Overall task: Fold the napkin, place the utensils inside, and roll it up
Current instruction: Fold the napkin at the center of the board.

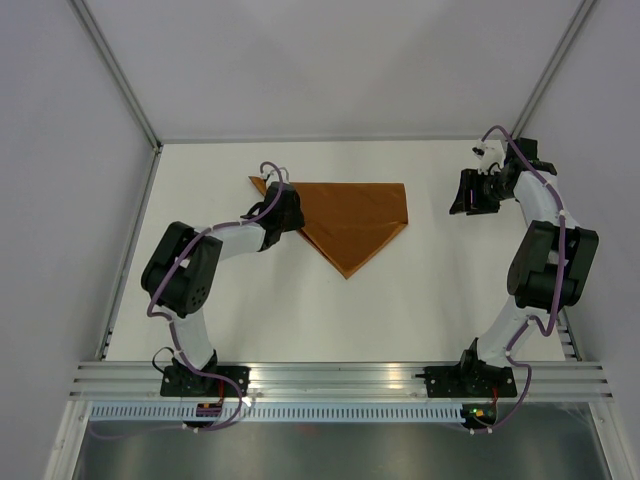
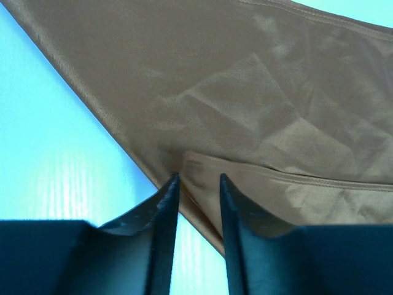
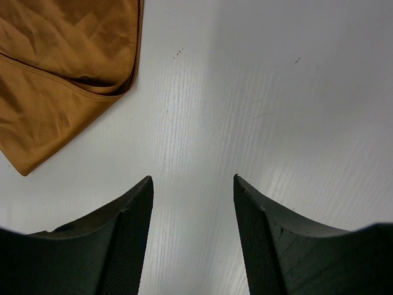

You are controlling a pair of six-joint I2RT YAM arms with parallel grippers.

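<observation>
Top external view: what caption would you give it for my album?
Folded triangular napkin on a white table; left gripper at its left edge, right gripper open, apart on the right.

My left arm [image 1: 190,270] and right arm [image 1: 550,260] look alike: white tube links, bulky black joint housings, and a purple cable [image 1: 152,298] looping along each. Black bases [image 1: 205,383] sit at the bottom of the frame, with tiny lit dots by them. On my wrist views, the left gripper [image 2: 198,178] and right gripper [image 3: 193,179] have matte black wedge fingers [image 3: 132,246] with finely ribbed inner faces.
</observation>
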